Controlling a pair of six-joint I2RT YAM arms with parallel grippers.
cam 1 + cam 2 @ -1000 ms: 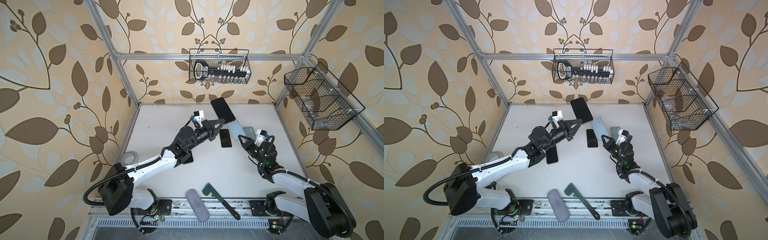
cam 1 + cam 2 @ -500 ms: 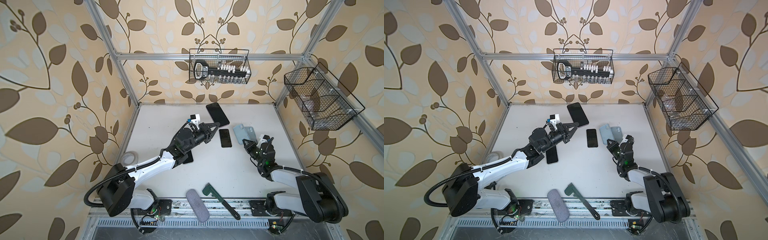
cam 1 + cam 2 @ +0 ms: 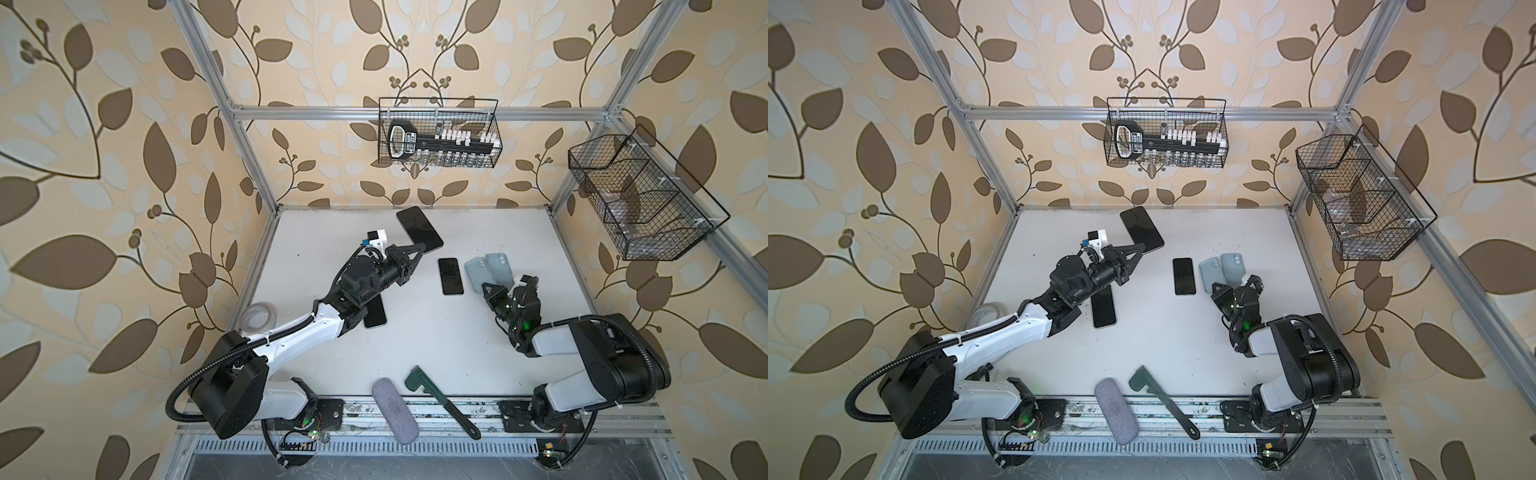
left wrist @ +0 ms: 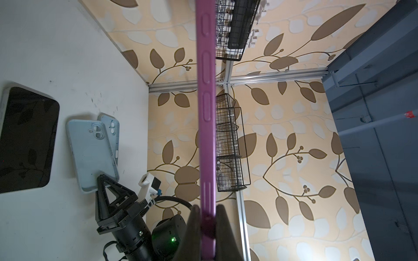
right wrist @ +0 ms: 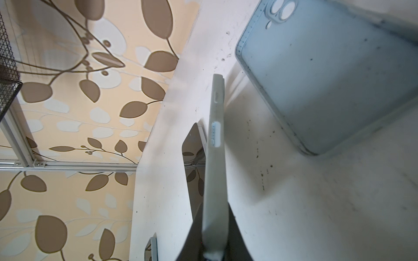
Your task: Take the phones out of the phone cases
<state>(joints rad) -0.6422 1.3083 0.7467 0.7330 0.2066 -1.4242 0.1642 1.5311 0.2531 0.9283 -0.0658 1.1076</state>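
- Phone [image 3: 419,230]: thin flat slab, glossy dark screen, purple rim. It is held clear of the table [image 3: 415,340], near the back wall.
- Left gripper [image 3: 419,249] is clamped on the phone's near end, arm stretched forward.
- Case [image 3: 475,274]: pale, matte, rounded corners, empty. Right gripper [image 3: 488,288] pinches its near end, low over the table.
- Bluer case [image 3: 498,267] sits alongside, edges overlapping.
- Back-wall wire basket [image 3: 436,99] holds a black rack of white pieces.
- Side basket [image 3: 594,166]: contents unclear.
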